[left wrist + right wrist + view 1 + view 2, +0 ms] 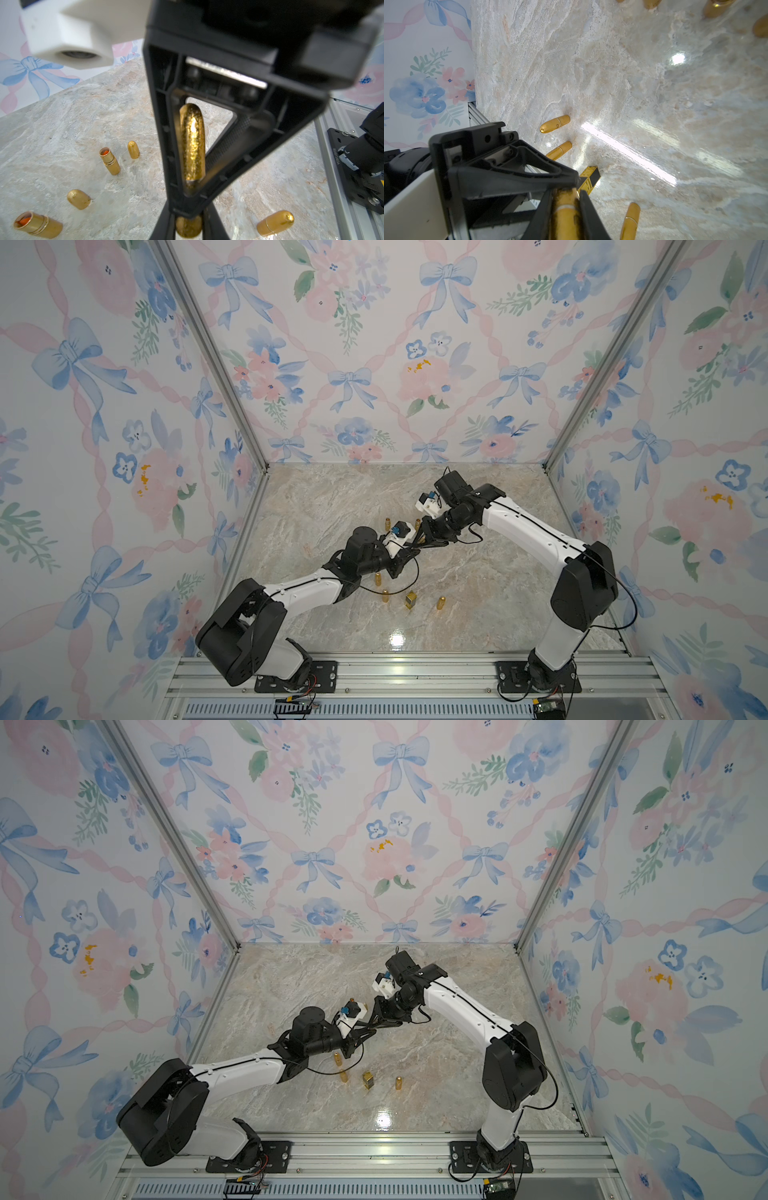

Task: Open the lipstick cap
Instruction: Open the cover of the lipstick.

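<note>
Above the table (pixel 478 572), left gripper (pixel 572 184) and right gripper (pixel 190 187) each clamp an end of one lipstick (pixel 563 197). Its cap (pixel 191 124) seems unparted, though partly hidden; next, pull straight apart, grips firm.

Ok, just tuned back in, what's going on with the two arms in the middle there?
Both arms meet above the middle of the marble table, sharing one gold lipstick. The left gripper is shut on one end and the right gripper on the other, holding it off the surface. It does not look pulled apart yet. On the table below sit two opened lipsticks, loose caps and three closed ones.
</note>
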Robot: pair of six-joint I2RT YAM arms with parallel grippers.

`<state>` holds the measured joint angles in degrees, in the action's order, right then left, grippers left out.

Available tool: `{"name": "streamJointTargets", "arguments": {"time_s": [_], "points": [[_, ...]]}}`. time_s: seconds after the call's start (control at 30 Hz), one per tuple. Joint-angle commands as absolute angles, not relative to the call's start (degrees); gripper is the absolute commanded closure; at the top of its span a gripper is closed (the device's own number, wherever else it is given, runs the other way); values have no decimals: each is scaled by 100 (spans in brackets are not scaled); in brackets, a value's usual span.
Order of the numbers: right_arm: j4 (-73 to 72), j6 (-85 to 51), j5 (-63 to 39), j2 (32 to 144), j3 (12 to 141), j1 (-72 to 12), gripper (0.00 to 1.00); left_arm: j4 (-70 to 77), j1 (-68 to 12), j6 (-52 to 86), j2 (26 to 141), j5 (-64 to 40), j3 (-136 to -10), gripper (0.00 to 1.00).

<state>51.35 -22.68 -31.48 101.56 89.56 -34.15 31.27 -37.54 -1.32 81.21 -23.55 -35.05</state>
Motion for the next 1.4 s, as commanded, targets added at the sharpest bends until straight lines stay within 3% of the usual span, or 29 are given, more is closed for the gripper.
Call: {"name": "streamJointTargets", "arguments": {"time_s": [0.0, 0.17, 0.27, 1.37], "points": [[5054, -2313, -3168, 9903, 8903, -3411, 69, 3224, -3794, -31, 8061, -2220, -3536, 100], [4999, -2351, -2785, 9690, 8877, -3376, 56, 3226, -3790, -15, 7957, -2145, -3403, 100], [4923, -2398, -2733, 9608, 8817, -3349, 55, 3226, -3796, -15, 7942, -2125, -3374, 100], [4592, -2434, -2637, 9563, 8534, -3174, 79, 3195, -3795, 0, 7916, -2144, -3391, 100]]}}
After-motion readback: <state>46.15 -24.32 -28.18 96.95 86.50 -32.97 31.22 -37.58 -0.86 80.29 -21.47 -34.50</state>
